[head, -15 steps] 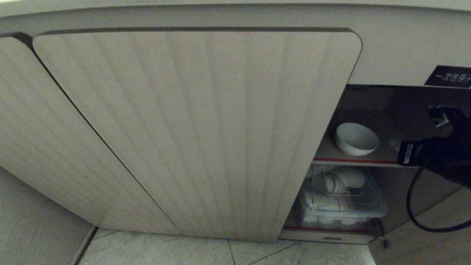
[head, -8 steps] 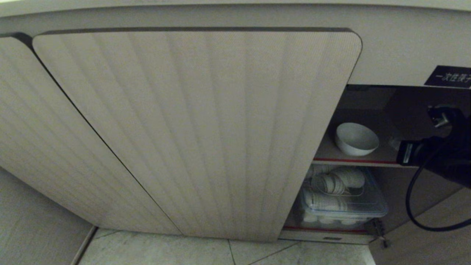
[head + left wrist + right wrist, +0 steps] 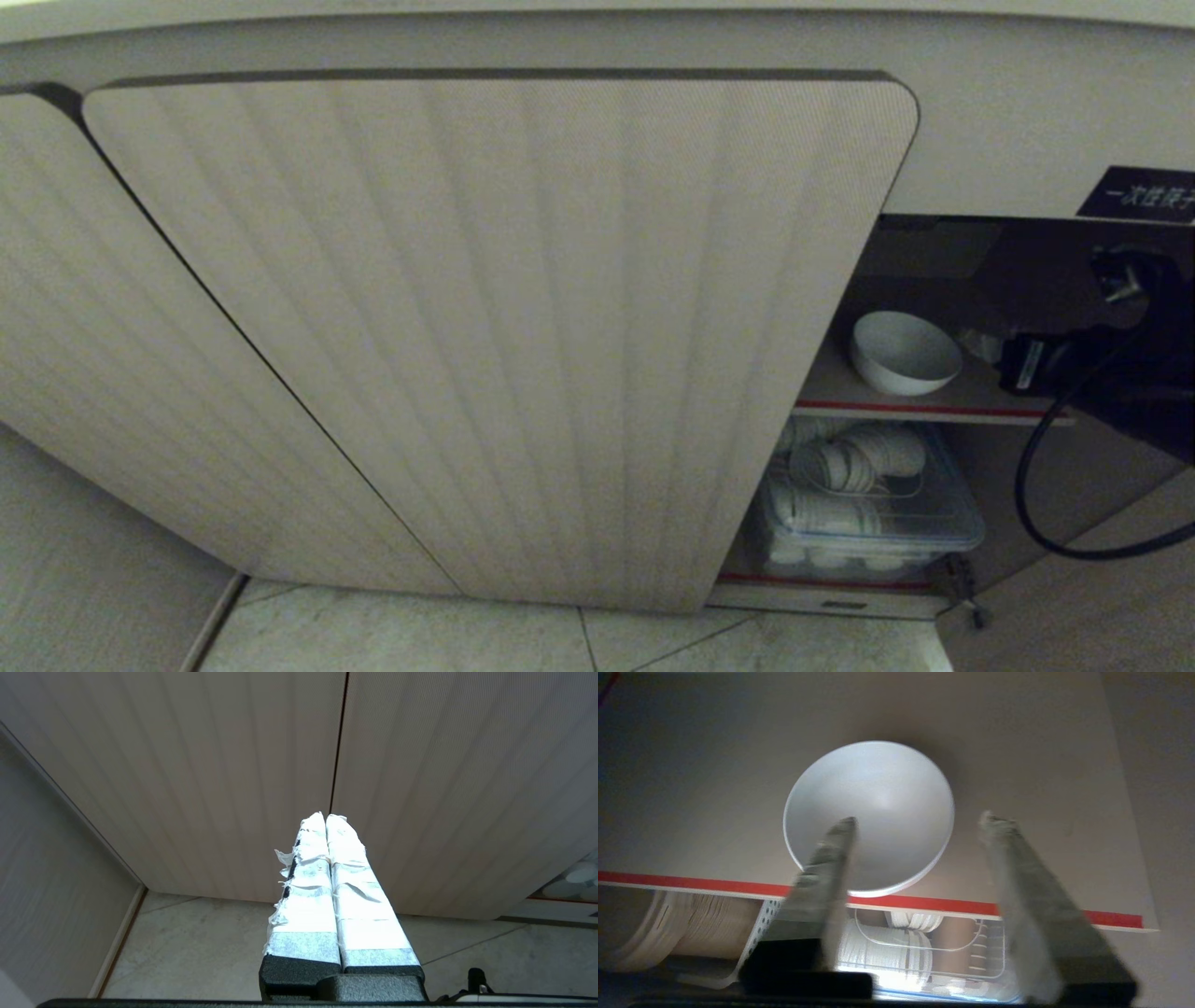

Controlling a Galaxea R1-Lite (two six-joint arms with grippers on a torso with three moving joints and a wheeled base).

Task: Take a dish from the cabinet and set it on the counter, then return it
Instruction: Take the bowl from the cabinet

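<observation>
Taped fingers (image 3: 831, 858) of the right gripper (image 3: 917, 821) are seen spread apart, empty, reaching past the shelf's red front edge (image 3: 962, 904). Beyond them the dish (image 3: 871, 807) sits upright on the cabinet's (image 3: 523, 308) upper shelf, one finger overlapping its rim. Left gripper (image 3: 325, 817) is pressed closed, parked before the ribbed doors.

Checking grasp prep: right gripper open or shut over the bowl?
Open. In the right wrist view the right gripper has its fingers spread apart, empty, in front of the bowl on the cabinet shelf.
</observation>
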